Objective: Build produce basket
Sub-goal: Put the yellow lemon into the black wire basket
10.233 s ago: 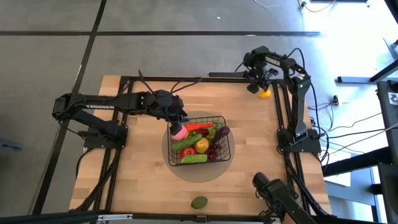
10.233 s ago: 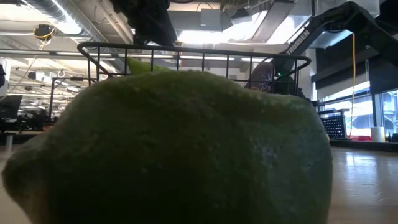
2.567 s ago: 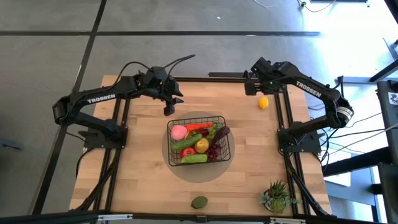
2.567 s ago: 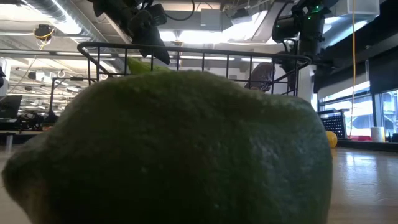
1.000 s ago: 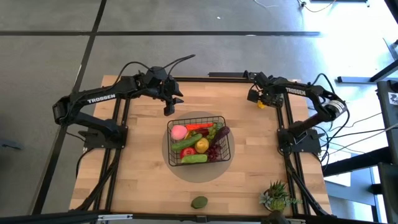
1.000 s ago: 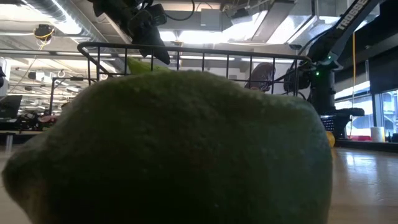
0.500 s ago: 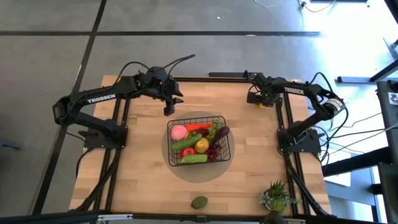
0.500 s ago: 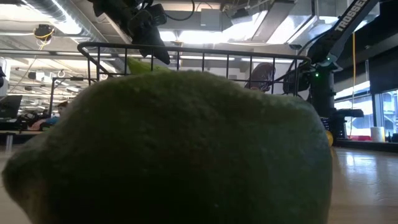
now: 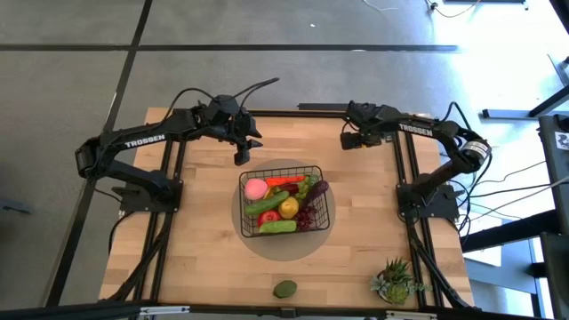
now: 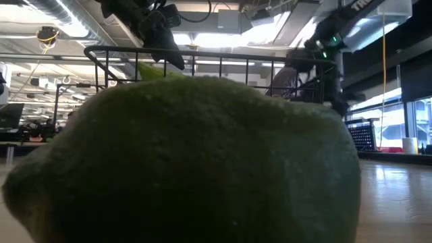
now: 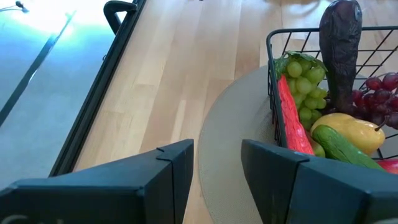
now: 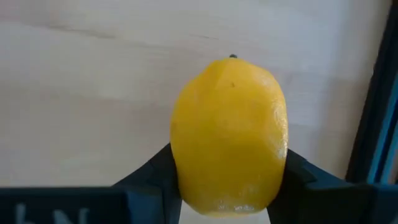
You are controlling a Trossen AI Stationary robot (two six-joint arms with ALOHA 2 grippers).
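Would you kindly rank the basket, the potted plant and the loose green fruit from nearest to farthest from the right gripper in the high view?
From the right gripper:
1. Basket, table centre.
2. Potted plant, near right corner.
3. Green fruit, near edge.

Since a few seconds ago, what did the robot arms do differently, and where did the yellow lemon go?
The right end effector dropped onto the lemon at the table's far right corner, closed on it and carried it inward, toward the basket. The potted plant appeared at the near right corner earlier on. The left end effector drew back behind the basket, and the lime at the near edge did not move.
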